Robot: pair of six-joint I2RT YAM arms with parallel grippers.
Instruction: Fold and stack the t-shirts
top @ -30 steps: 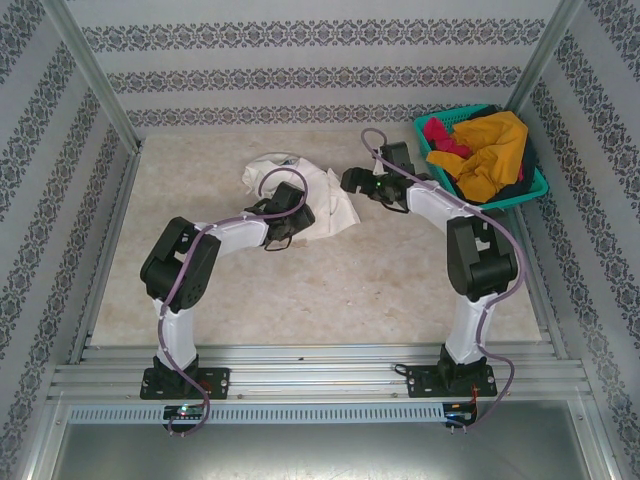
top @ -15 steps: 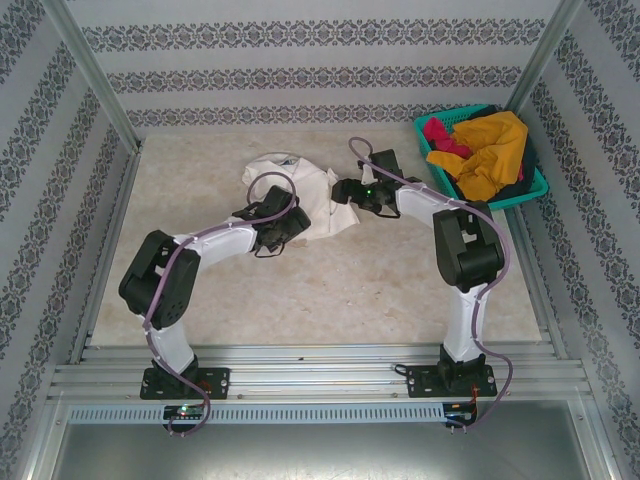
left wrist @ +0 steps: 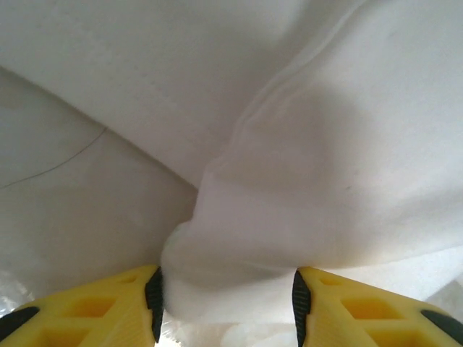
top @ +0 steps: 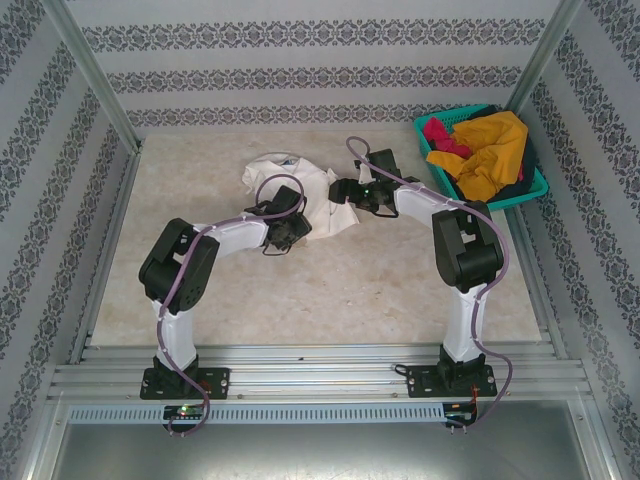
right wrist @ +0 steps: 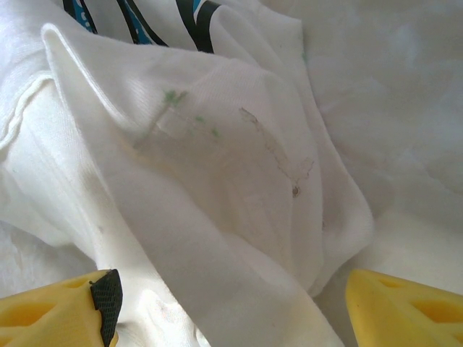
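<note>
A cream-white t-shirt (top: 300, 185) lies crumpled on the table at the back centre. My left gripper (top: 293, 232) is at its near edge. In the left wrist view, a thick fold of the shirt (left wrist: 289, 181) fills the gap of the left gripper (left wrist: 228, 303) and touches both black pads. My right gripper (top: 338, 190) is at the shirt's right edge. It stands open (right wrist: 231, 303) over a loose ridge of the white cloth (right wrist: 217, 166). A bit of the blue and black print (right wrist: 137, 18) shows at the top.
A teal mesh basket (top: 533, 190) sits at the back right. It holds a mustard-yellow shirt (top: 490, 155), a magenta one (top: 440, 135) and a dark one (top: 520, 185). Patterned walls with metal posts enclose the table. Bare tabletop (top: 330, 290) lies in front of both arms.
The left jaws have closed in on a fold of the white shirt, and the left elbow has swung out and back. The right gripper has moved left to the shirt's edge.
</note>
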